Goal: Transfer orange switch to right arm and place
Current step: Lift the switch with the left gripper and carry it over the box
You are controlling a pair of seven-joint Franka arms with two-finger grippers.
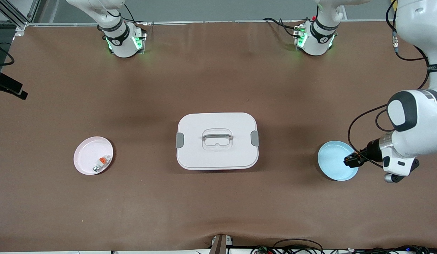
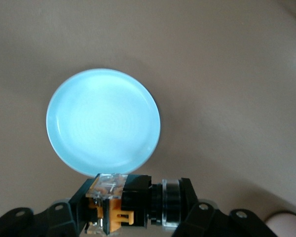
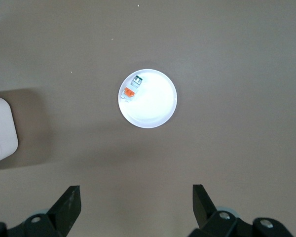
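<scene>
Left gripper [image 1: 349, 161] is clenched on the orange switch [image 2: 130, 202], lifted over the blue plate's [image 1: 333, 155] rim toward the left arm's end of the white lidded box [image 1: 217, 141], likely ready for handover. Right gripper [image 3: 136, 202], at the left edge of the front view, hangs released high above the pink plate [image 1: 88, 155], which holds a white-grey block with orange tab [image 1: 102, 163], waiting to receive.

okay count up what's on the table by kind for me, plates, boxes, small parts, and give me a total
Plates: 2, a pink plate and a blue plate.
Boxes: 1, the white lidded box.
Small parts: 2, the orange switch held in the left hand over the blue plate, and a white-grey block on the pink plate.
Total: 5
</scene>
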